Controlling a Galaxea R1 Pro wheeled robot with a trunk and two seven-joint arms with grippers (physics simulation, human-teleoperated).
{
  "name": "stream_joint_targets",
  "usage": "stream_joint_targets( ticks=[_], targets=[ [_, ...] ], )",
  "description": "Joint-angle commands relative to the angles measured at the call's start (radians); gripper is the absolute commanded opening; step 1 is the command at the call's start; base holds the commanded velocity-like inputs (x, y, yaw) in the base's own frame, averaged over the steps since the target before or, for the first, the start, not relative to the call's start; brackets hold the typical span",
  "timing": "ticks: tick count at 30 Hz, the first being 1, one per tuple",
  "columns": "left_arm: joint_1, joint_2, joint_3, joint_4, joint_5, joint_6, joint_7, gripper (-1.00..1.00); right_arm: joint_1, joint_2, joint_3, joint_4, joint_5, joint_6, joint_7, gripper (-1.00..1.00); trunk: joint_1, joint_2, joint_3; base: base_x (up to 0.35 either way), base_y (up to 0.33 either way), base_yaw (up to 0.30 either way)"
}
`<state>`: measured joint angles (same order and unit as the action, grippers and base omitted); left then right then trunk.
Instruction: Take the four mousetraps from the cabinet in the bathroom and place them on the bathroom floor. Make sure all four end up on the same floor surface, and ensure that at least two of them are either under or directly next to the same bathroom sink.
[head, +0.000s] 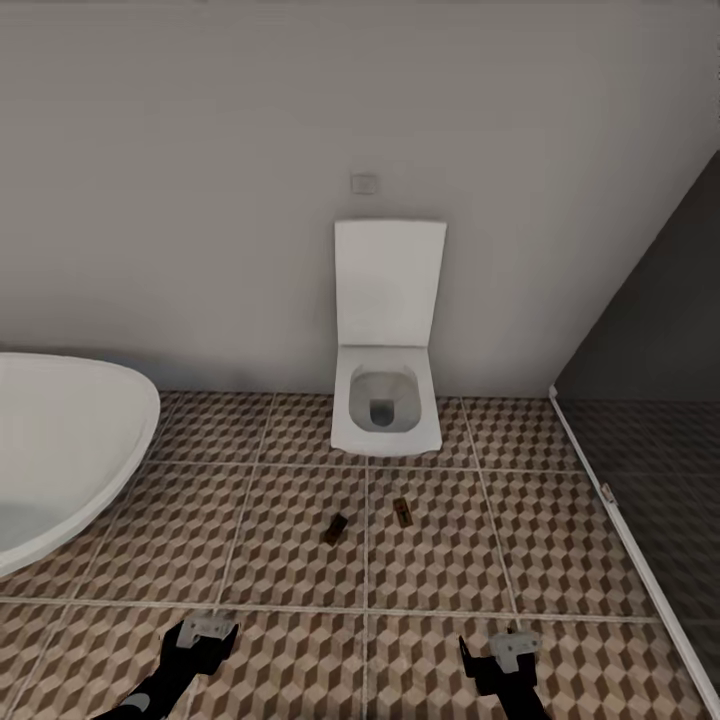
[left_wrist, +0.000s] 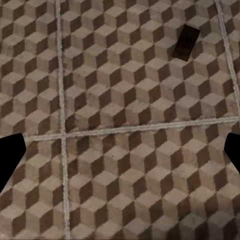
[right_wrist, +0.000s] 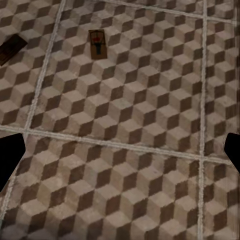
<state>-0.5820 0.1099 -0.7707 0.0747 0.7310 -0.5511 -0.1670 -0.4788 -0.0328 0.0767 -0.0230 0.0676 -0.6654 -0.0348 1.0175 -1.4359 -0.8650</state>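
Note:
Two mousetraps lie on the cube-patterned bathroom floor (head: 260, 560) in front of the toilet, one dark and tilted (head: 336, 528), the other (head: 403, 511) flat with its red mark up. The left wrist view shows the dark mousetrap (left_wrist: 186, 41) ahead of my left gripper (left_wrist: 120, 150). In the right wrist view the marked mousetrap (right_wrist: 97, 43) lies ahead of my right gripper (right_wrist: 120, 150), and the dark mousetrap (right_wrist: 10, 50) sits at the picture's edge. Both grippers (head: 205, 632) (head: 508, 648) hang low over the tiles, open and empty. The cabinet and the sink are out of view.
A square white toilet (head: 387, 400) with its lid raised stands against the grey wall. An oval white bathtub (head: 60, 450) fills the left side. A dark glass shower screen with a white base rail (head: 620, 510) runs along the right.

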Motion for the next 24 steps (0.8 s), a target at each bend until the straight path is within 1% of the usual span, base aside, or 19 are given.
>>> stream_joint_targets(
  ticks=[1, 2, 4, 6, 7, 8, 11, 12, 16, 18, 19, 24],
  targets=[
    [0.001, 0.002, -0.006, 0.003, 0.013, -0.005, -0.008, 1.0, 0.0, -0.001, 0.007, 0.002, 0.001, -0.005, -0.004, 1.0, -0.004, 0.007, 0.003, 0.0, 0.0, 0.0],
    [0.006, 0.009, -0.006, 0.003, 0.021, -0.015, -0.003, 1.0, 0.0, -0.003, 0.008, 0.003, 0.001, -0.012, -0.004, 1.0, -0.008, 0.014, 0.006, 0.0, 0.0, 0.0],
    [0.009, 0.014, -0.006, 0.003, 0.029, -0.028, 0.006, 1.0, 0.001, -0.005, 0.008, 0.003, 0.001, -0.022, -0.004, 1.0, -0.015, 0.028, 0.012, 0.0, 0.0, 0.0],
    [0.015, 0.019, -0.006, 0.004, 0.044, -0.057, 0.039, 1.0, 0.002, -0.006, 0.008, 0.004, 0.001, -0.039, -0.004, 1.0, -0.023, 0.042, 0.018, 0.0, 0.0, 0.0],
    [0.02, 0.02, -0.007, 0.004, 0.054, -0.078, 0.071, 1.0, 0.002, -0.006, 0.007, 0.004, 0.0, -0.048, -0.004, 1.0, -0.027, 0.049, 0.021, 0.0, 0.0, 0.0],
    [0.028, 0.018, -0.007, 0.004, 0.064, -0.112, 0.13, 1.0, 0.003, -0.007, 0.007, 0.004, 0.0, -0.056, -0.004, 1.0, -0.031, 0.056, 0.025, 0.0, 0.0, 0.0],
    [0.036, 0.011, -0.007, 0.004, 0.069, -0.153, 0.192, 1.0, 0.003, -0.008, 0.007, 0.005, 0.0, -0.061, -0.004, 1.0, -0.042, 0.077, 0.034, 0.0, 0.0, 0.0],
    [0.042, 0.008, -0.007, 0.004, 0.071, -0.182, 0.224, 1.0, 0.003, -0.008, 0.007, 0.005, 0.0, -0.063, -0.004, 1.0, -0.046, 0.084, 0.037, 0.0, 0.0, 0.0],
    [0.056, 0.001, -0.007, 0.005, 0.073, -0.231, 0.262, 1.0, 0.003, -0.014, 0.007, 0.005, 0.0, -0.065, -0.001, 1.0, -0.061, 0.112, 0.05, 0.0, 0.0, 0.0],
    [0.067, -0.002, -0.007, 0.005, 0.074, -0.255, 0.275, 1.0, 0.003, -0.018, 0.007, 0.005, 0.0, -0.066, 0.016, 1.0, -0.069, 0.126, 0.056, 0.0, 0.0, 0.0],
    [0.067, -0.002, -0.007, 0.005, 0.074, -0.255, 0.275, 1.0, 0.003, -0.018, 0.007, 0.005, 0.0, -0.066, 0.016, 1.0, -0.073, 0.133, 0.059, 0.0, 0.0, 0.0],
    [0.081, -0.005, -0.007, 0.005, 0.074, -0.276, 0.286, 1.0, 0.003, -0.03, 0.006, 0.005, -0.002, -0.066, 0.098, 1.0, -0.092, 0.168, 0.075, 0.0, 0.0, 0.0]
  ],
)
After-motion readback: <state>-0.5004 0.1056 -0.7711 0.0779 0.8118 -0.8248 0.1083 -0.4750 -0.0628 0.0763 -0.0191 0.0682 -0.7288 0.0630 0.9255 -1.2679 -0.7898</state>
